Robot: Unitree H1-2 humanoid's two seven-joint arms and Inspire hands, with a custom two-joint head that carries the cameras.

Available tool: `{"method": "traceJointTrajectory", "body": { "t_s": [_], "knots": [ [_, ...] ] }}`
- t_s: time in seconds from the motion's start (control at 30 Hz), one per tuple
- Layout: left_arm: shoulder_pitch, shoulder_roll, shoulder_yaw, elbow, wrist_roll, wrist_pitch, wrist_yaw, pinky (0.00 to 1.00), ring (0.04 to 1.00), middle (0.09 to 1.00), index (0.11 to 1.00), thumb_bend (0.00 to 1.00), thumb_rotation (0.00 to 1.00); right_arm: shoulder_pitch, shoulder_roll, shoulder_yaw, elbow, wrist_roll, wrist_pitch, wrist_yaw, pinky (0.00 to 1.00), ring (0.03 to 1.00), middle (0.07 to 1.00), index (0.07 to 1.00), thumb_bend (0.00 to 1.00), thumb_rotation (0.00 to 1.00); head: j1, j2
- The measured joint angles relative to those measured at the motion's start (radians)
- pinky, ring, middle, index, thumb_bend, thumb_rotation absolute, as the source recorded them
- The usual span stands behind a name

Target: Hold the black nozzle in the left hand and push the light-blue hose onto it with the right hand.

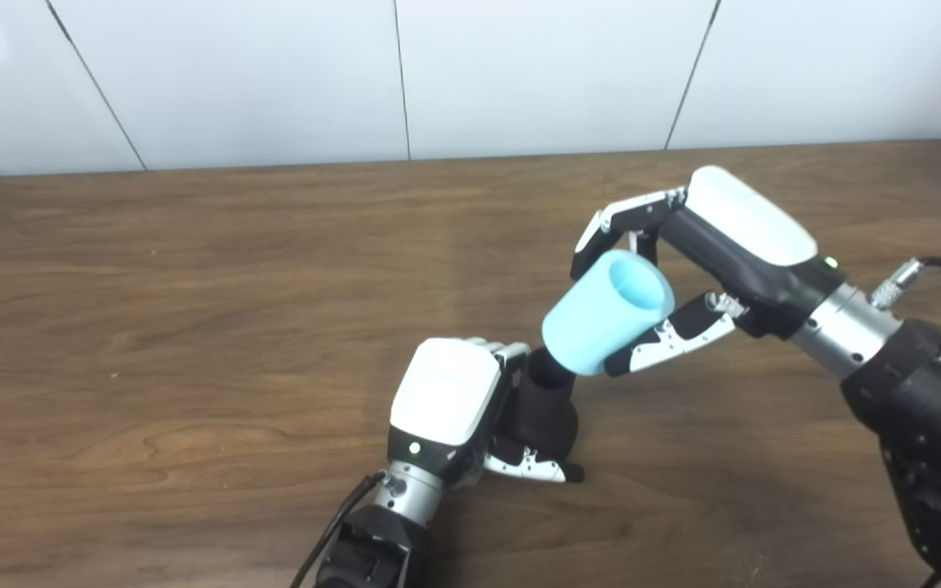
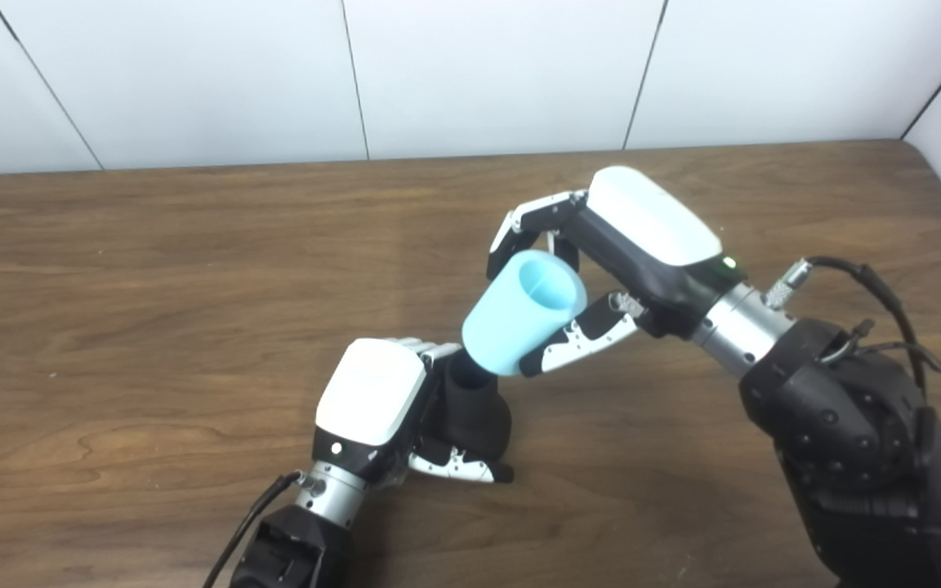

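So from my seat, my left hand (image 1: 458, 404) is wrapped tight around the black nozzle (image 1: 548, 404), which sits down on the wooden table (image 1: 193, 327) toward the near edge, roughly mid-width. The nozzle's open top points up and a bit toward the right. My right hand (image 1: 687, 261) is clamped on the light-blue hose (image 1: 608, 313), fingers over the far side and thumb underneath. The hose is tilted, its lower end touching the nozzle's mouth or maybe just starting over it, can't really tell which. Its upper open end faces up toward the far right corner of the table.
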Motion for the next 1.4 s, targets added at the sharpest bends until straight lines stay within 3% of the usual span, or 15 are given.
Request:
{"method": "traceJointTrajectory", "body": {
  "t_s": [1.03,1.4],
  "knots": [
    [0.002,-0.003,-0.001,-0.007,0.018,0.003,-0.012,0.44,0.51,0.415,0.499,0.52,0.0,0.017,0.01,0.026,0.023,0.003,-0.025,-0.03,0.31,0.357,0.481,0.54,0.51,0.0,0.006,0.015],
    [0.002,-0.004,-0.001,-0.007,0.02,0.003,-0.013,0.43,0.498,0.406,0.499,0.52,0.0,0.035,0.036,0.029,0.025,0.016,-0.024,-0.031,0.32,0.364,0.492,0.517,0.51,0.0,0.008,0.017]
  ]
}}
